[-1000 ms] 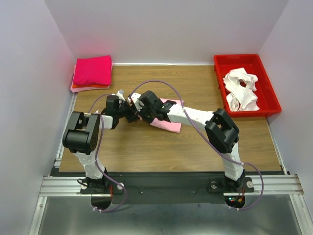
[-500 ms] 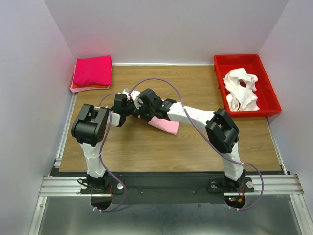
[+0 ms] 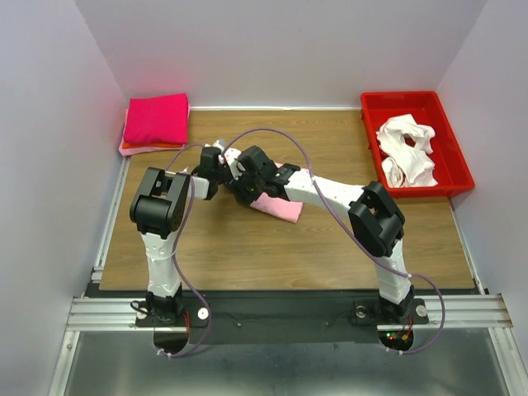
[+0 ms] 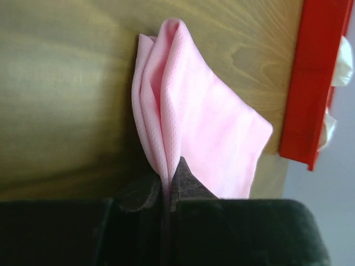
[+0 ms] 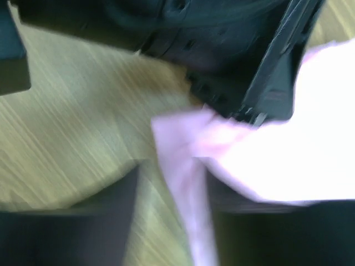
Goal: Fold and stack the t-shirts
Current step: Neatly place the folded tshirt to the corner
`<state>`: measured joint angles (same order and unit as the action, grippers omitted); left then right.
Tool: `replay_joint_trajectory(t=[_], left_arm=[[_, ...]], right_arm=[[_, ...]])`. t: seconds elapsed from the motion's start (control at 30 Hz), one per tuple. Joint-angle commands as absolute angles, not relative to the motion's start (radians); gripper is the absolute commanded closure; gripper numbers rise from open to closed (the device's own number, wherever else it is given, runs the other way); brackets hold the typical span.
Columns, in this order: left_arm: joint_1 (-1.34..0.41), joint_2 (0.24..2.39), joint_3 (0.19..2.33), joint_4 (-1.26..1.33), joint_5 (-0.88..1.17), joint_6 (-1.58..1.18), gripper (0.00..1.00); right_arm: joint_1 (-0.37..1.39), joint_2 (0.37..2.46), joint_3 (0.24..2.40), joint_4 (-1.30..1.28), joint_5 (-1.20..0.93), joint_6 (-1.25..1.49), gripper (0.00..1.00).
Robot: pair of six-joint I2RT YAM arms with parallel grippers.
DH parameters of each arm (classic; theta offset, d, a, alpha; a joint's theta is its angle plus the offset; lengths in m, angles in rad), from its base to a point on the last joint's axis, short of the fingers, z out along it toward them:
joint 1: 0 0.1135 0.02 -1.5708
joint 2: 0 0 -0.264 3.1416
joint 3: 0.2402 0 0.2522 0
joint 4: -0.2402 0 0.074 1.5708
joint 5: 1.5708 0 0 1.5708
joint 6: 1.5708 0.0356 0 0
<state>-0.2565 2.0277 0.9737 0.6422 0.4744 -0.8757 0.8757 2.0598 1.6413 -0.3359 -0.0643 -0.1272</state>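
We have the left gripper point(image 4: 165, 191) clenched on one edge of the single folded pink shirt point(image 4: 194, 127), whose long axis runs straight out from its fingers toward the red bin point(image 4: 302, 83). The right gripper point(image 3: 233, 169) sits just beside it, its fingers opening. The stack point(image 3: 132, 149) lies beyond both grippers to their left, nearer the left arm point(image 3: 157, 214), with one magenta shirt point(image 3: 157, 115) on top and at least one paler beneath; the bin's white shirts point(image 3: 408, 148) are a heap we cannot count.
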Motion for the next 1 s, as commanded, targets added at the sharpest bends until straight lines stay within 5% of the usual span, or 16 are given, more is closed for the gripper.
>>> replay_joint_trajectory(t=[0.0, 0.07, 0.4, 0.97], left_arm=[[-0.253, 2.017, 1.178, 0.438, 0.347, -0.594, 1.0], [-0.255, 2.026, 1.251, 0.303, 0.279, -0.494, 1.0], [-0.18, 2.088, 1.67, -0.024, 0.132, -0.155, 1.0], [-0.023, 2.281, 2.249, -0.189, 0.043, 0.139, 1.0]], right_arm=[[0.864, 1.999, 1.651, -0.327, -0.049, -0.089, 0.17], [0.822, 1.97, 1.634, -0.331, -0.044, -0.066, 0.0], [0.635, 1.849, 1.543, -0.379, -0.084, -0.049, 0.0], [0.606, 1.822, 1.499, -0.383, -0.115, -0.06, 0.0]])
